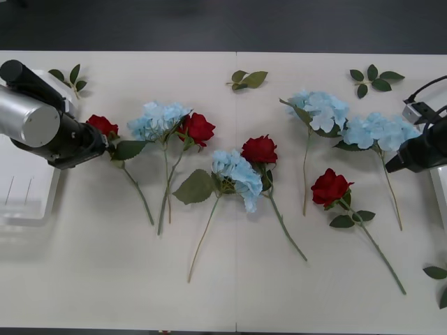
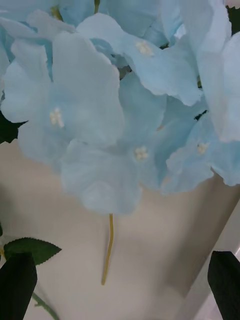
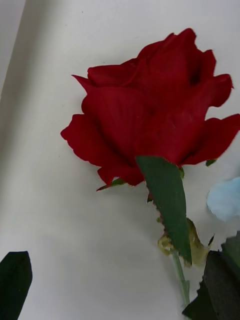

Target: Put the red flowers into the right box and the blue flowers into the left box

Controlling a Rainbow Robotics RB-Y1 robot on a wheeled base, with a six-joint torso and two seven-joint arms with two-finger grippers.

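The left box (image 1: pixel 28 199) sat cut off at left edge; left gripper (image 3: pixel 115 285) and right gripper (image 2: pixel 122 287) were spread wide over a rose (image 3: pixel 150 110) and a hydrangea (image 2: pixel 100 115).

We count four red roses (image 1: pixel 198 128) on surface (image 1: pixel 98 272). We count four blue hydrangeas (image 1: pixel 237 174). Loose leaf sprigs (image 1: pixel 248 79): we count four, one cut off at edge. Two pincers: left (image 1: pixel 105 144), right (image 1: pixel 391 166). Two white trays (image 1: pixel 28 188).

The white ribbed plastic tray (image 1: pixel 28 192) at the counter's left edge is half hidden under the left arm. The plain white tray (image 1: pixel 441 192) is cut off at the right edge. The leftmost deep-red rose (image 1: pixel 102 125) is partly covered by the left claw (image 1: pixel 98 143).
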